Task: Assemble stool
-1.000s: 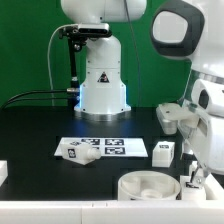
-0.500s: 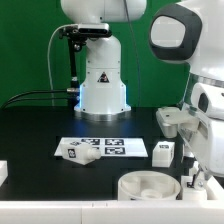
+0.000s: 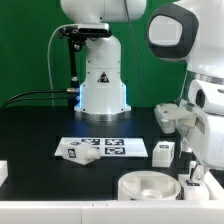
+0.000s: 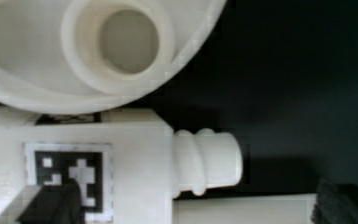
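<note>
The round white seat disc (image 3: 146, 185) lies at the front of the black table, rim and socket up; in the wrist view the seat disc (image 4: 98, 48) fills the far side. Right beside it lies a white tagged leg (image 4: 91, 160), threaded end (image 4: 204, 160) pointing sideways. My gripper (image 3: 191, 182) hangs over this leg at the seat's side towards the exterior view's right. Its dark fingers (image 4: 346, 200) stand wide apart and the gripper (image 4: 197, 206) is open, holding nothing. A second leg (image 3: 163, 152) stands upright behind the seat. A third leg (image 3: 80, 152) lies on the marker board (image 3: 112, 147).
The robot's white base (image 3: 102, 85) with cables stands at the back centre. The arm's big white links (image 3: 200, 110) rise along the exterior view's right. A small white block (image 3: 3, 172) sits at the left edge. A green wall closes the back.
The arm's upper links have swung slightly towards the exterior view's left. The gripper has stayed low beside the seat with its fingers spread; no part has moved.
</note>
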